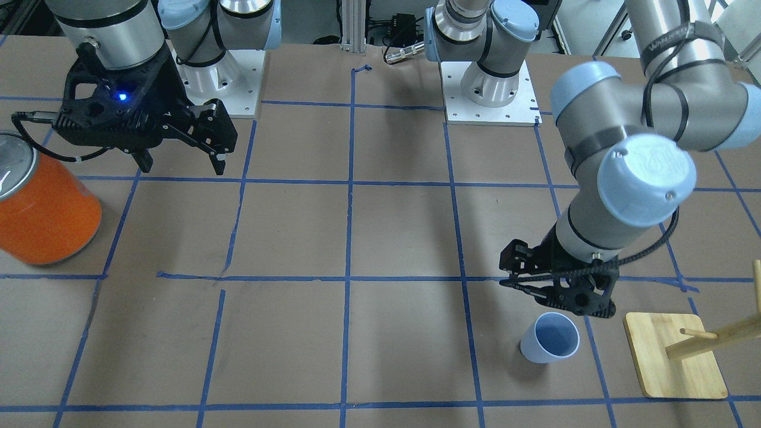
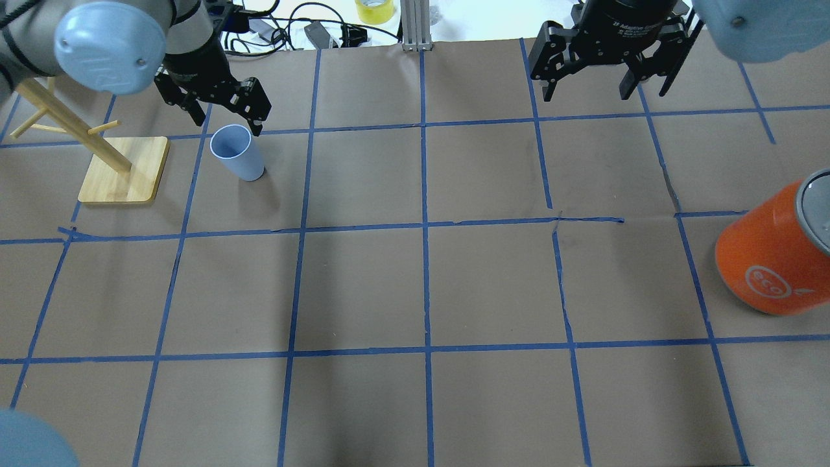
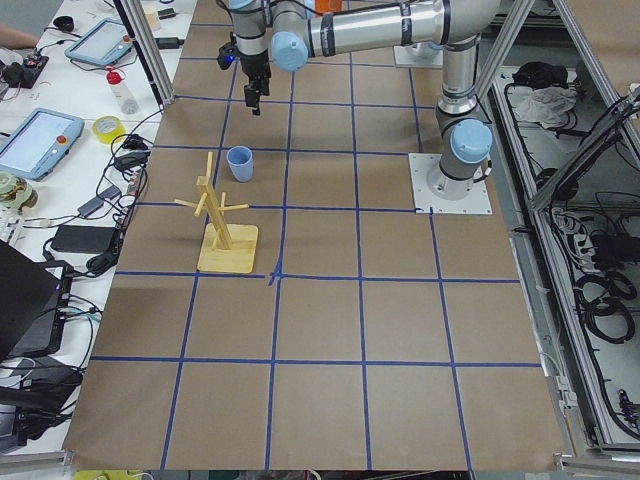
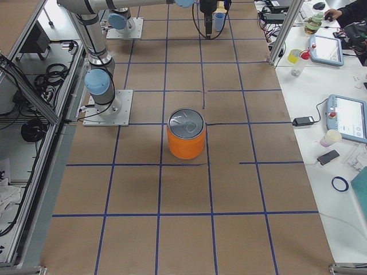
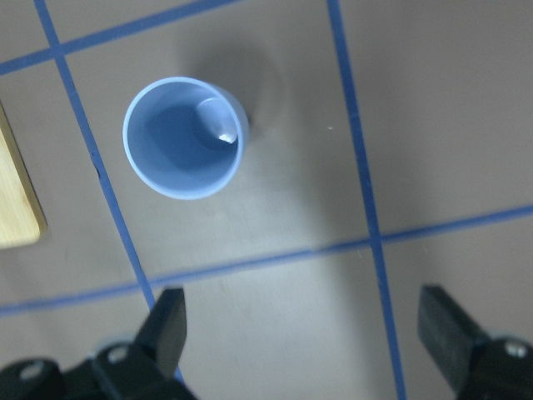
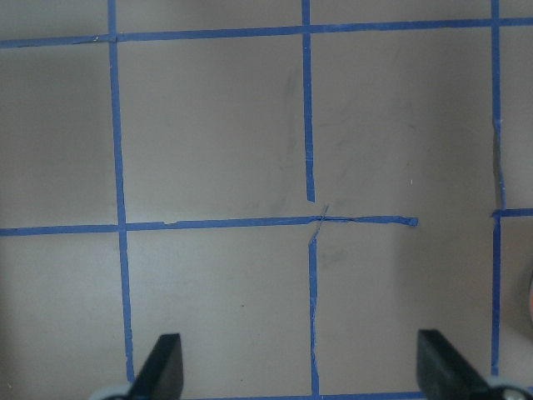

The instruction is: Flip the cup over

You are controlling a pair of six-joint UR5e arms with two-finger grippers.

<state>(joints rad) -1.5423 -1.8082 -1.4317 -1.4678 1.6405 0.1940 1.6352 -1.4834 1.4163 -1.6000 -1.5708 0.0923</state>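
While the cup stands mouth-up, the orange can stands apart.

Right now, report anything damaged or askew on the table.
The blue tape grid is broken and crooked near the orange can, with a gap where lines should meet. The cup stands upright, undamaged.

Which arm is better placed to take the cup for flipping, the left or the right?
Left. The left gripper, open, hangs above the cup, off to one side; the right gripper is far off.

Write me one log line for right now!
cup: upright | left gripper: jaws open, near cup | right gripper: jaws open, empty
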